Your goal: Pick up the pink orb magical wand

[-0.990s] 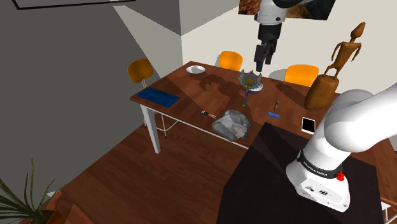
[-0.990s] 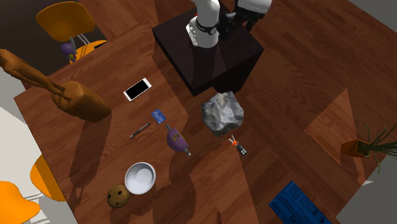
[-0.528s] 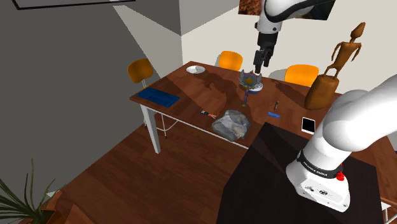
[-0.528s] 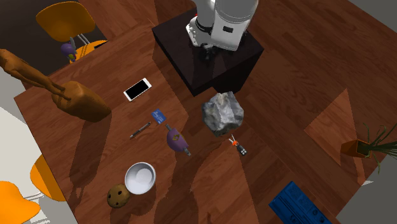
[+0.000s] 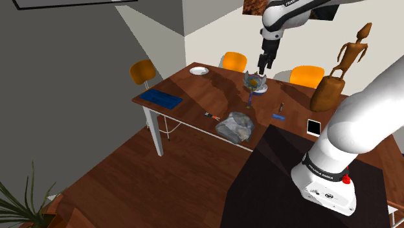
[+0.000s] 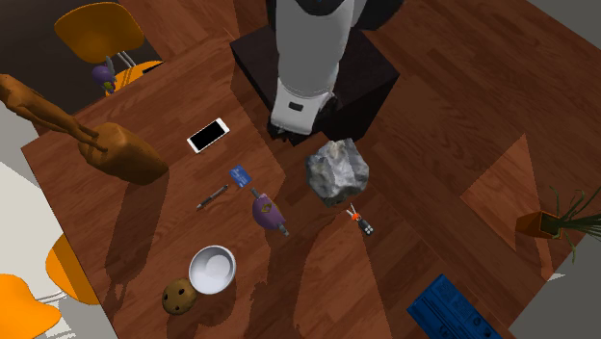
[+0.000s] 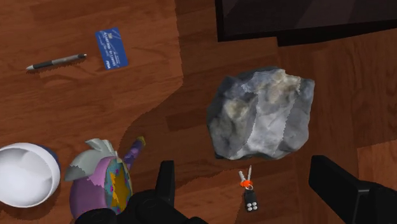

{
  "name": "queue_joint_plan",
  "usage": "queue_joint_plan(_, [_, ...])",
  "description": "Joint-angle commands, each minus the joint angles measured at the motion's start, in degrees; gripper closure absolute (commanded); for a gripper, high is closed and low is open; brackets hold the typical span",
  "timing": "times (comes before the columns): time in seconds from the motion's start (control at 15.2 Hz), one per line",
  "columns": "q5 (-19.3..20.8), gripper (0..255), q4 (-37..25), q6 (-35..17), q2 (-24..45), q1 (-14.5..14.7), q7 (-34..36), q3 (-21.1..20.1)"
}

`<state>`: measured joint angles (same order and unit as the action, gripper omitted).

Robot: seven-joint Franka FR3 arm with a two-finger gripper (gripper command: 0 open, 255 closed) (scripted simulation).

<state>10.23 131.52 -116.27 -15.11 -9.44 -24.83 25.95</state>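
Note:
The wand [image 7: 102,183] lies on the wooden table [image 7: 76,95], a purple-pink toy with a jagged, multicoloured crown-like head and a short striped handle. It rests between a white bowl [image 7: 24,175] and a grey rock [image 7: 262,114]. In the shoulder view the wand [image 5: 252,84] sits mid-table, and my gripper [image 5: 264,64] hangs high above it, pointing down. In the second exterior view the wand [image 6: 266,212] lies just left of the rock [image 6: 337,171]. My gripper [image 7: 251,191] is open with nothing between its fingers; the wand lies beside one fingertip [image 7: 166,183].
A key bunch [image 7: 249,194] lies under the gripper beside the rock. A blue card [image 7: 111,48] and a pen [image 7: 56,61] lie beyond the wand. A phone [image 6: 207,135], a wooden statue [image 5: 336,71], a blue book [image 5: 162,98] and a plate [image 5: 199,70] are also on the table.
The arm has swung out from the stand over the table toward the rock. In the shoulder view the gripper has come down slightly and drifted away from the camera.

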Motion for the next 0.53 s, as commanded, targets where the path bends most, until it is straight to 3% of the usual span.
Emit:
queue_joint_plan(0.0, [-1.27,0,-1.78,-2.27,3.63,-0.17,-2.34,1.75])
queue_joint_plan(0.46, [-10.38,0,-11.31,-7.92,18.92,-2.29,-13.23,6.65])
